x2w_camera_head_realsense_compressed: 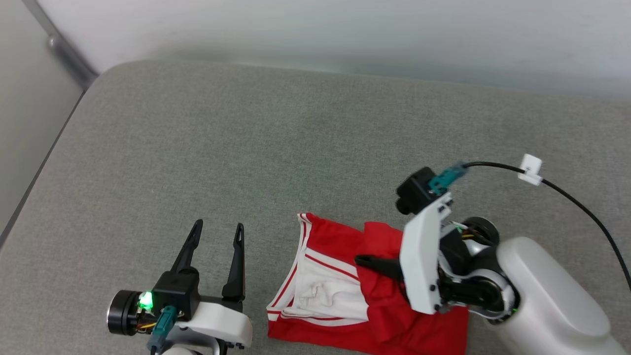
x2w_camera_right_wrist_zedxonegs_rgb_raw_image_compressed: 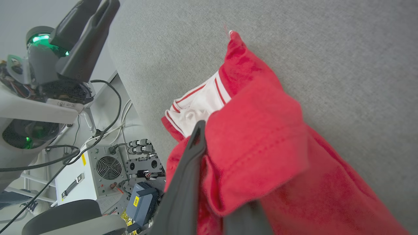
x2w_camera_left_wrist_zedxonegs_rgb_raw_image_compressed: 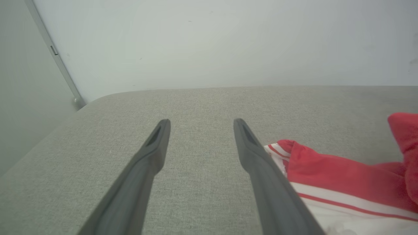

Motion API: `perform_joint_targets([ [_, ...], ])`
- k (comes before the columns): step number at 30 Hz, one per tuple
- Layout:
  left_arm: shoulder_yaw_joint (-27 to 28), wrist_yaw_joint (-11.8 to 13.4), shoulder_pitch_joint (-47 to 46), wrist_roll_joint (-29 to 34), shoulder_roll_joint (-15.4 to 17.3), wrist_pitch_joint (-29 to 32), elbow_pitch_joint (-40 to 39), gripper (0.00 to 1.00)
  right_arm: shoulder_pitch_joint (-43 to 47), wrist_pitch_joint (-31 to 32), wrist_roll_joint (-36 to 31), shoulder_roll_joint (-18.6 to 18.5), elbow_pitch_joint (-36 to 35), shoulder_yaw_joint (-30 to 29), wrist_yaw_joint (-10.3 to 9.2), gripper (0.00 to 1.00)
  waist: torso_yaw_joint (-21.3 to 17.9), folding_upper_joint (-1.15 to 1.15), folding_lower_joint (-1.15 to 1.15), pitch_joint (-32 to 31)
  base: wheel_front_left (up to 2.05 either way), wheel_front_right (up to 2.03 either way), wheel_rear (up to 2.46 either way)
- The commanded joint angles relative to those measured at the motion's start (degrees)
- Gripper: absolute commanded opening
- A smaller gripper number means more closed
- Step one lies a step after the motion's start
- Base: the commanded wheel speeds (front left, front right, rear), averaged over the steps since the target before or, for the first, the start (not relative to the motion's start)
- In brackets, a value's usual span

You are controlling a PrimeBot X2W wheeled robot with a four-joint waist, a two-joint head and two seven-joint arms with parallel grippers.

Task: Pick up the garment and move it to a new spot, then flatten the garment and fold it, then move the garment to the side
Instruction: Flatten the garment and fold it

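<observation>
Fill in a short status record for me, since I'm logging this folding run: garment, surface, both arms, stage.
garment: red jersey with a white, stripe-trimmed sleeve on top, lying near the front edge of the surface
surface: grey fabric cushion
right gripper: fingers shut on a fold of the red fabric
left gripper: fingers open, holding nothing, left of the garment and apart from it
stage: mostly flat, being folded

Garment: red body, white panel, red-and-white stripe trim. Upholstered surface: grey-green, fine woven texture. Fingers: black. Wall: off-white, plain.
</observation>
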Motion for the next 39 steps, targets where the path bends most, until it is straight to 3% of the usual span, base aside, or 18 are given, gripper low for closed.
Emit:
perform_joint_targets([
  [1, -0.1, 0.2, -1.0, -0.2, -0.1, -0.1, 0.0, 1.00, -2.4, -1.3, -0.9, 1.0, 2.5, 2.0, -0.02, 0.00, 0.7, 0.00, 0.00, 0.9, 0.00, 0.00, 0.00],
  [9, -1.2, 0.5, -2.6, -0.9, -0.3, -0.1, 0.2, 1.00, -7.8, -7.1, -3.7, 2.8, 16.3, 11.3, -0.02, 0.00, 2.1, 0.00, 0.00, 3.0, 0.00, 0.00, 0.00],
  [14, -1.4, 1.0, -2.8, -1.3, -0.4, -0.1, 0.5, 1.00, -8.6, -11.0, -2.2, 2.4, 19.6, 13.2, -0.02, 0.00, 2.1, 0.00, 0.00, 3.0, 0.00, 0.00, 0.00],
  [15, -1.3, 1.1, -2.6, -1.3, -0.4, -0.1, 0.7, 1.00, -8.6, -11.6, -1.5, 2.0, 19.9, 13.9, -0.01, 0.28, 2.0, 0.00, 0.00, 2.7, 0.00, 0.00, 0.00],
  [16, -1.3, 1.2, -2.2, -1.3, -0.4, -0.1, 0.8, 1.00, -8.8, -12.6, -0.9, 1.6, 19.4, 14.3, -0.01, 1.00, 1.8, 0.00, 0.00, 2.3, 0.00, 0.00, 0.00],
  [24, -0.1, 1.0, 0.7, -0.7, -0.4, -0.1, 1.4, 1.00, -8.0, -25.0, -0.3, -5.8, 12.5, 12.5, -0.01, 1.00, -0.7, 0.00, 0.00, -2.6, 0.00, 0.00, 0.00],
  [29, 0.6, 0.6, 2.5, -0.3, -0.4, -0.1, 1.2, 1.00, -5.4, -36.6, -5.3, -9.2, 10.1, 5.8, -0.02, 1.00, -2.5, 0.00, 0.00, -5.0, 0.00, 0.00, 0.00],
  [39, 2.0, 0.0, 5.4, 0.6, -0.4, -0.1, 0.8, 1.00, 5.3, -57.9, -20.0, -6.2, 10.8, -11.6, -0.02, 1.00, -5.2, 0.00, 0.00, -8.5, 0.00, 0.00, 0.00],
])
